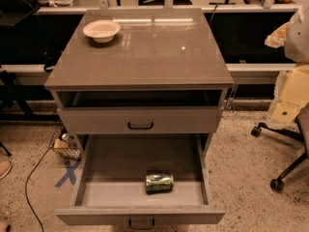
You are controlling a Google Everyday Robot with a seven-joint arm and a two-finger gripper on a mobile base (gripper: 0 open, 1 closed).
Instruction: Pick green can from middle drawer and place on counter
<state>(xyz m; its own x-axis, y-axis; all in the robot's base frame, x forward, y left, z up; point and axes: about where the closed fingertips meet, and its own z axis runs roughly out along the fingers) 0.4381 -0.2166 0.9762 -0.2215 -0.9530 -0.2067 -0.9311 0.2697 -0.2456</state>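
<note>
My end effector is at the right edge of the camera view; its state cannot be told. The green can (pixel 159 182) lies on its side near the front of the open middle drawer (pixel 120 158). I should descend vertically, grasp across its body, lift to the worktop (pixel 145 57)

The tool sits partly inside the camera view, but there are no cables, screws or markings to call. At the right edge there's a pale rounded shape (pixel 300 33), smooth and off-white; that's the gripper.
</note>
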